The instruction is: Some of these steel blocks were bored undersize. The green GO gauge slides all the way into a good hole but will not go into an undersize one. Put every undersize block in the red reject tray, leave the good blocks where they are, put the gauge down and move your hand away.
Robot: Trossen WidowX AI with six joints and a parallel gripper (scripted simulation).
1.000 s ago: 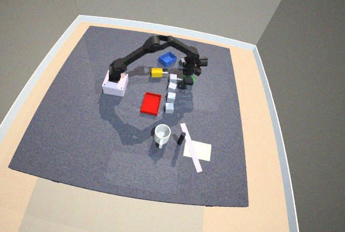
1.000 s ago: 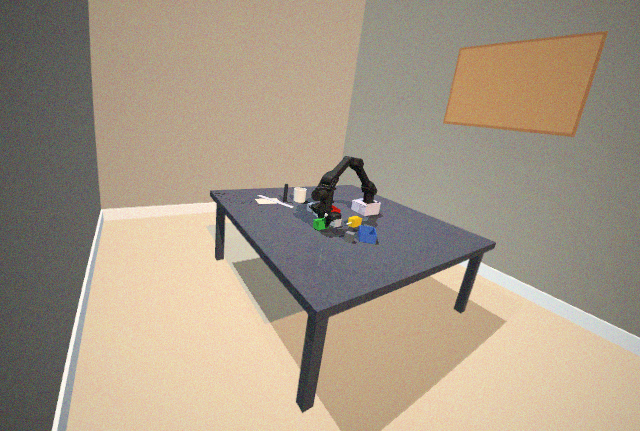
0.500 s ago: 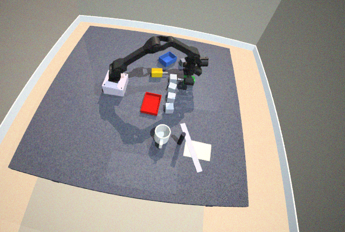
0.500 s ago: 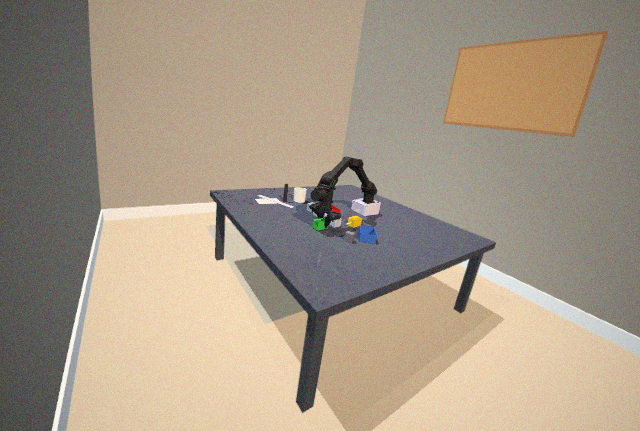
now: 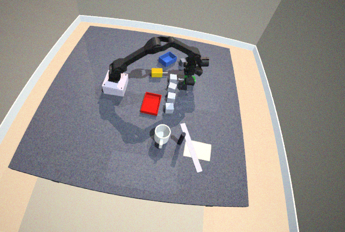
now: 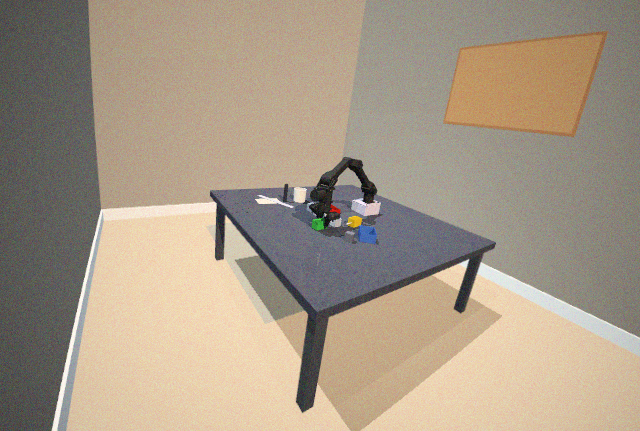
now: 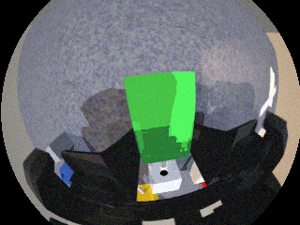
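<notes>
Between its half-open fingers, the end effector has firm hold of the green gauge; the nearest steel block lies just beside, toward the robot's base, bore facing the gauge.

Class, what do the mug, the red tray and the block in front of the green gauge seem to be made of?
Mug: probably glazed ceramic; pale, smooth, with a thick handle.
Red tray: perhaps plastic; one even, strong colour, no grain.
Block: likely metal, as the task calls it steel; light grey, flat faces, a dark round hole, though painted plastic could look alike.
</notes>
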